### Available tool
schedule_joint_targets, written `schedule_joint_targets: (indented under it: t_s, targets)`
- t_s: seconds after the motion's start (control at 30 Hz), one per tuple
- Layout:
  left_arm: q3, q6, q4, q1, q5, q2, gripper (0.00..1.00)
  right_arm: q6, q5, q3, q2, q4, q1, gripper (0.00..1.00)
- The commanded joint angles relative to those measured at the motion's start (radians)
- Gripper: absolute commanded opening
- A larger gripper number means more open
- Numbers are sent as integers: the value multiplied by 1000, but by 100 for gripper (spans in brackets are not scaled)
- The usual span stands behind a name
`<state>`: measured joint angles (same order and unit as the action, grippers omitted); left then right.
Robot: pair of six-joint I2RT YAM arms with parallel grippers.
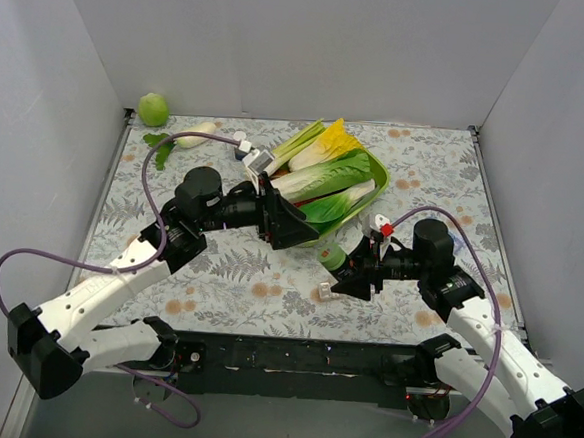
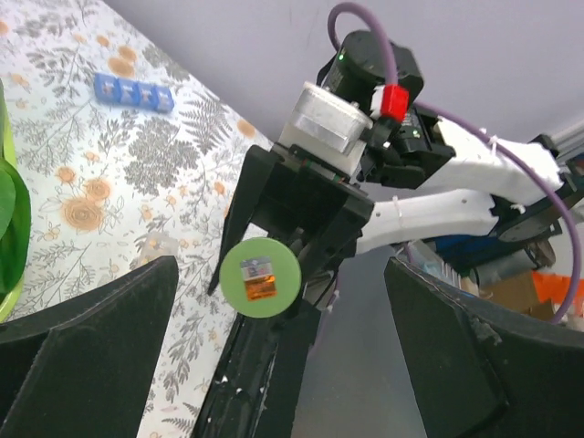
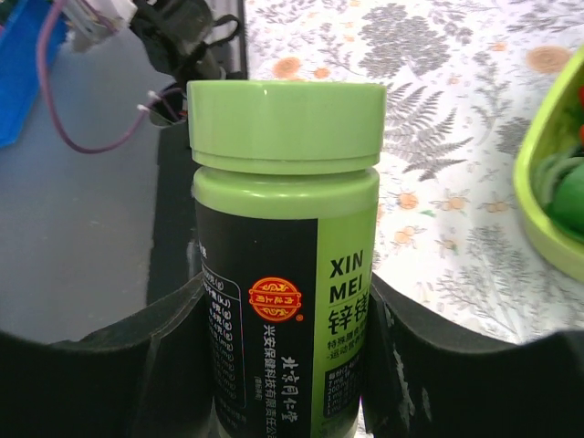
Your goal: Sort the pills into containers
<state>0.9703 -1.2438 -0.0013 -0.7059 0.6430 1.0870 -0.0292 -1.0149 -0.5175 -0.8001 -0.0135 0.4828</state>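
Observation:
A green bottle (image 3: 283, 301) with a green lid and a dark label stands between the fingers of my right gripper (image 3: 287, 328), which is shut on it. In the top view the bottle (image 1: 331, 258) lies tilted in the right gripper (image 1: 354, 280), lid toward the left arm. My left gripper (image 2: 281, 306) is wide open and holds nothing. The lid's round top (image 2: 260, 278) faces it just ahead of its fingers. The clear containers strip (image 1: 327, 292) lies on the table under the bottle and also shows as the clear strip (image 2: 157, 246) in the left wrist view. No pills are in view.
A green tray (image 1: 380, 175) of leafy vegetables sits behind both grippers. A lime (image 1: 153, 109) and a white radish (image 1: 196, 135) lie at the back left. A blue compartment strip (image 2: 134, 92) rests on the floral cloth. The black front rail (image 1: 293, 354) runs along the near edge.

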Motion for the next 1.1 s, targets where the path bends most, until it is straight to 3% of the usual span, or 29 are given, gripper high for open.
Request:
schedule_joint_targets:
  t_s: [0.0, 0.23, 0.4, 0.9, 1.07]
  targets:
    - [-7, -80, -41, 6, -141, -33, 98, 270, 110, -105, 16, 154, -3, 1]
    - [86, -201, -167, -81, -273, 106, 98, 391, 196, -147, 1, 199, -1, 1]
    - [166, -233, -250, -110, -292, 188, 86, 420, 214, -150, -4, 204, -1, 1]
    - [215, -233, -322, -164, -292, 260, 76, 425, 254, -147, -10, 201, -3, 1]
    - [234, -215, -348, -167, -278, 274, 62, 410, 254, -147, -16, 196, -1, 1]
